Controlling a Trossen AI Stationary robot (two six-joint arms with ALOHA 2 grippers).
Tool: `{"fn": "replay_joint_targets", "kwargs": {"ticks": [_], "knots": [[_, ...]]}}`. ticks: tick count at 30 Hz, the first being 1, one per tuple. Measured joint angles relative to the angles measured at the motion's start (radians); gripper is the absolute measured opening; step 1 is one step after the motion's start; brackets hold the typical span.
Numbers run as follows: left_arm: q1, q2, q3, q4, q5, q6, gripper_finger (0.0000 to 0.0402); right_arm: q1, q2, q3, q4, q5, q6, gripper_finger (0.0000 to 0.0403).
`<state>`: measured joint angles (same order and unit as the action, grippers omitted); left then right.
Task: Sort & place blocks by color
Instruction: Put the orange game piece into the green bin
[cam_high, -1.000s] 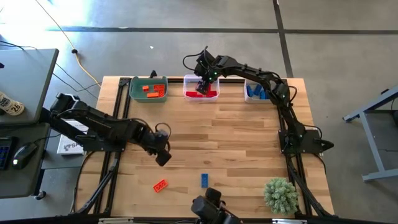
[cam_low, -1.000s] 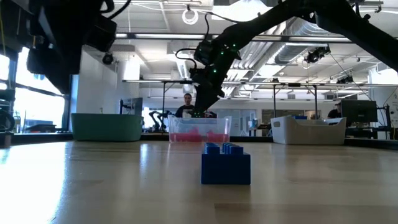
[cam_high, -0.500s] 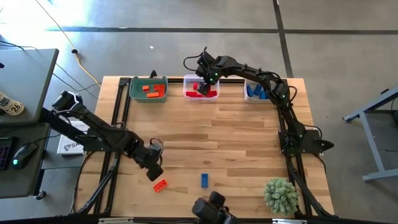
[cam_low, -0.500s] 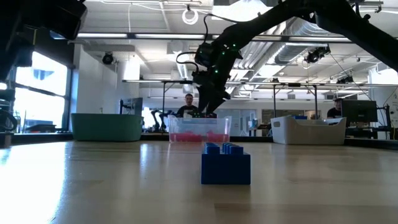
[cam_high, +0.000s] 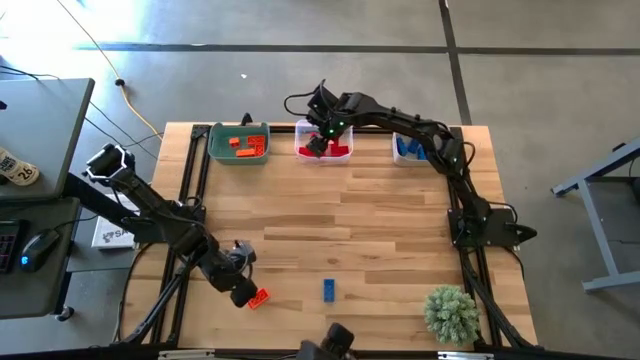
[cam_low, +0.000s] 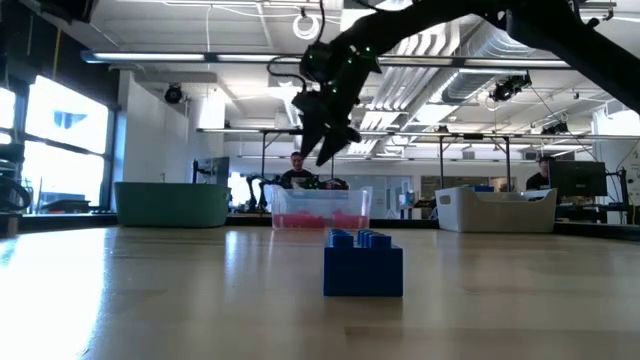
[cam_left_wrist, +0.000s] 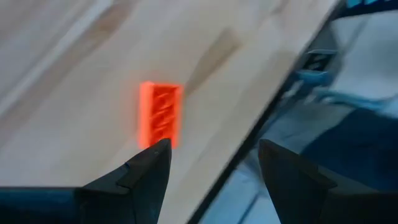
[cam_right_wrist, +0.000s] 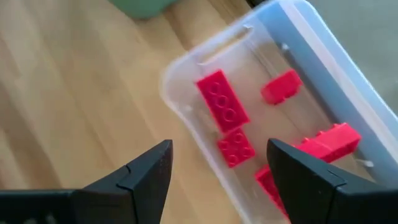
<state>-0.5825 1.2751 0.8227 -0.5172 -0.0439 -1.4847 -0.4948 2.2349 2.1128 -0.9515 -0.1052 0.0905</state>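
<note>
2 grippers are at work, both with fingers spread and nothing held. The left gripper (cam_high: 243, 292) hangs well above the table's near left part, its open fingers (cam_left_wrist: 146, 171) just short of the orange brick (cam_high: 259, 298), which lies flat on the wood close to the near edge. In the left wrist view the brick sits off toward 1 finger rather than midway between the 2, so the step in hand, as I judge it, is the pickup of that brick, and it wants a small sideways correction first. Centre the gap over the brick, turn the wrist so the fingers close across its short sides, then go straight down and close; a skewed approach could nudge it toward the edge.

The right gripper (cam_high: 318, 128) hovers open above the clear bin (cam_high: 348, 152) at the far middle, where red bricks (cam_right_wrist: 222, 107) lie inside. It looks clear to lift away.

Outward from there: the green bin (cam_high: 213, 146) at far left holds orange bricks (cam_high: 247, 143), so that is where the orange one should go. The grey bin (cam_high: 398, 155) at far right holds blue ones. 1 blue brick (cam_high: 328, 289) waits on the table near the front, just beside the orange one's spot but apart from it, likely the last to sort.
</note>
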Motion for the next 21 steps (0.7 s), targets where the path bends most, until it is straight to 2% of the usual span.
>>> {"fn": "replay_joint_targets", "kwargs": {"ticks": [4,9,13,21], "knots": [[-0.009,0.0,0.0,0.085,-0.059,-0.005,0.0229,0.04,0.0,0.067,-0.037,0.029,0.02,0.0248],[-0.01,0.0,0.005,0.141,-0.063,-0.001,0.0229,0.084,0.0,0.14,-0.094,0.045,0.068,0.0248],[-0.015,0.0,0.057,0.146,-0.079,0.044,0.0229,0.117,0.0,0.182,-0.147,0.054,0.099,0.0248],[-0.014,0.012,0.138,0.077,-0.181,0.105,0.0229,0.203,0.0,0.204,-0.247,0.136,0.145,0.0248]]}}
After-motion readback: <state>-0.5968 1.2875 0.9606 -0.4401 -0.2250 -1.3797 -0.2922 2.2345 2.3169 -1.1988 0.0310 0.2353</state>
